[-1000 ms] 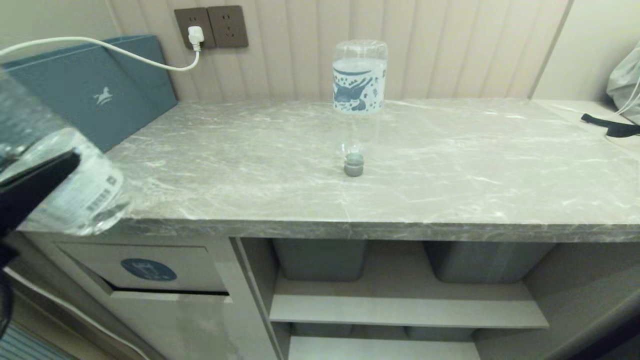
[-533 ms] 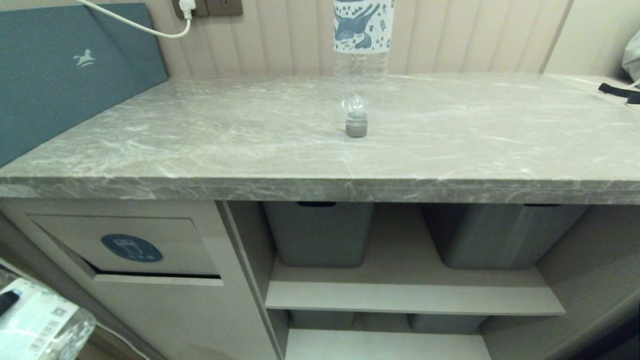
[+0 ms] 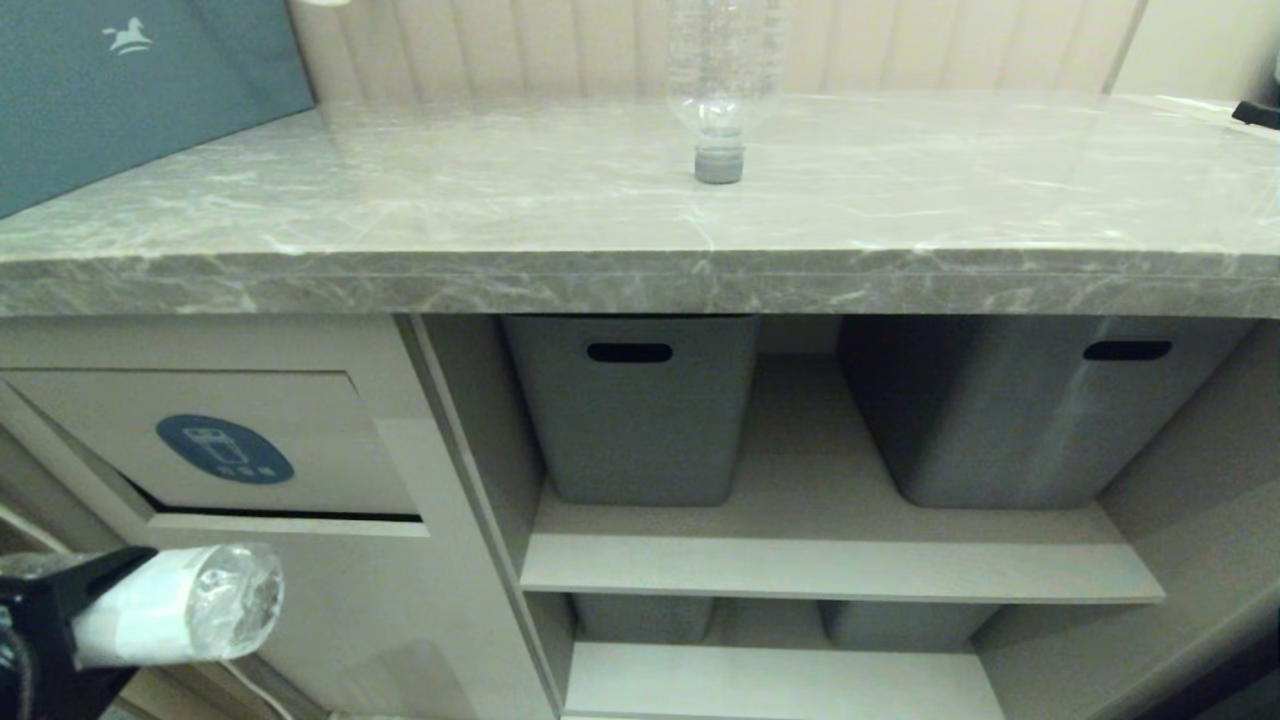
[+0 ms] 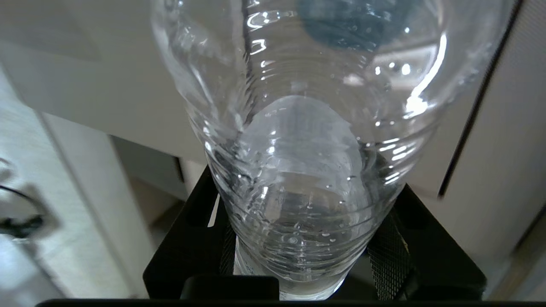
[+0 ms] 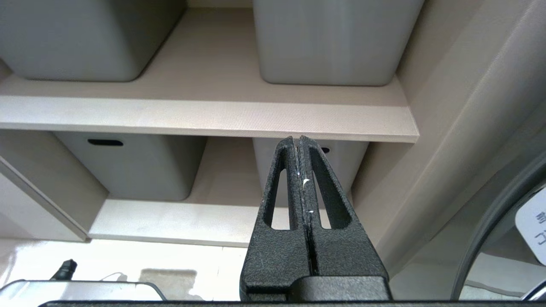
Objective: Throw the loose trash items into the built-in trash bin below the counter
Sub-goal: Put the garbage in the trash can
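My left gripper [image 3: 100,620] is low at the left, in front of the beige cabinet. It is shut on a clear plastic bottle [image 3: 210,600] that lies level with its base toward the right. In the left wrist view the bottle [image 4: 298,128] fills the space between the black fingers [image 4: 200,226]. The built-in trash bin flap [image 3: 320,440] with its round blue sticker [image 3: 224,449] sits just above and behind the held bottle. A second clear bottle [image 3: 718,70] stands upside down on its grey cap on the marble counter [image 3: 400,200]. My right gripper [image 5: 297,138] is shut and empty, parked low before the shelves.
Two grey tubs [image 3: 635,410] [image 3: 1010,410] with slot handles stand on the upper shelf [image 3: 830,570] right of the bin cabinet, with more tubs [image 5: 128,166] on the shelf below. A teal box [image 3: 120,90] leans at the counter's left end.
The head view has sunk, so the counter sits higher in the picture. My left gripper has come down from counter height to below the flap, and the bottle has turned level.
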You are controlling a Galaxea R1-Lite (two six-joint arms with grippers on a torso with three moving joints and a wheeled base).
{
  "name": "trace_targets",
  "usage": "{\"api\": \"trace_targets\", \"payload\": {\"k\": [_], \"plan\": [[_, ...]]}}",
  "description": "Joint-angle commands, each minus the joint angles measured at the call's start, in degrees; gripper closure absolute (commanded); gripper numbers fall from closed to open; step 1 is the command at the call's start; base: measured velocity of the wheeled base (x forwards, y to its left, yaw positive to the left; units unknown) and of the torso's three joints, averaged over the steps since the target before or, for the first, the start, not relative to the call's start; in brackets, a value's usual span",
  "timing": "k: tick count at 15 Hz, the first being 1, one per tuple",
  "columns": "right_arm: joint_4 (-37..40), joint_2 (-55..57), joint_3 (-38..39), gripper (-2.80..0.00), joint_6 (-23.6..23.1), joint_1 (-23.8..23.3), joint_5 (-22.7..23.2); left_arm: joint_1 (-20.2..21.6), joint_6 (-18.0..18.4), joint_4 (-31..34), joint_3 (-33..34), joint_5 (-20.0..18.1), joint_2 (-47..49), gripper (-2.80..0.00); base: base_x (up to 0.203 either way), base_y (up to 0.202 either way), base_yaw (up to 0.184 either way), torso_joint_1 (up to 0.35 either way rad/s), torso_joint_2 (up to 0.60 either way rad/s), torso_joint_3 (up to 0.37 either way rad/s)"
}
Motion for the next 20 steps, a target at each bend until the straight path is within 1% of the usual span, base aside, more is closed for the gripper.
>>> {"api": "trace_targets", "payload": {"k": [1,4,6,10,13,15,19,20], "plan": [[0.08,0.00,0.00,0.00,-0.11,0.00,-0.02,2.31,-2.09,-3.82,0.22,-1.19,8.58,0.00,0.000,0.000,0.000,-0.020,0.07,0.044],[0.05,0.00,0.00,0.00,-0.02,0.00,-0.02,10.05,-4.70,-12.52,-1.73,-6.70,18.57,0.00,0.000,0.000,0.000,-0.001,0.01,0.014],[0.08,-0.09,0.00,0.00,-0.02,0.00,-0.02,11.94,-5.22,-18.80,-2.34,-9.81,23.66,0.00,0.000,0.000,0.000,0.000,0.00,0.000],[0.08,-0.05,0.00,0.00,-0.02,0.00,-0.02,12.25,-5.25,-30.21,-3.08,-10.85,35.21,0.00,0.000,0.000,0.000,0.000,0.00,0.000],[0.08,0.00,0.00,0.00,-0.22,0.00,-0.02,12.08,-5.09,-36.86,-3.94,-11.39,42.66,0.00,0.000,0.000,0.000,0.000,0.00,0.000],[0.08,-0.02,0.00,0.00,-0.37,0.00,-0.02,11.97,-5.05,-39.21,-6.59,-11.47,45.86,0.00,0.000,0.000,0.000,0.000,0.00,0.000],[0.08,0.00,0.00,0.00,-0.37,0.00,-0.02,9.57,-4.73,-39.63,-11.88,-11.24,48.73,0.00,0.000,0.000,0.000,0.000,0.00,0.000],[0.08,-0.09,0.00,0.00,-0.37,0.00,-0.02,9.20,-3.98,-39.60,-12.40,-11.22,49.19,-2.80,0.000,0.000,0.000,0.000,0.00,0.000]]}}
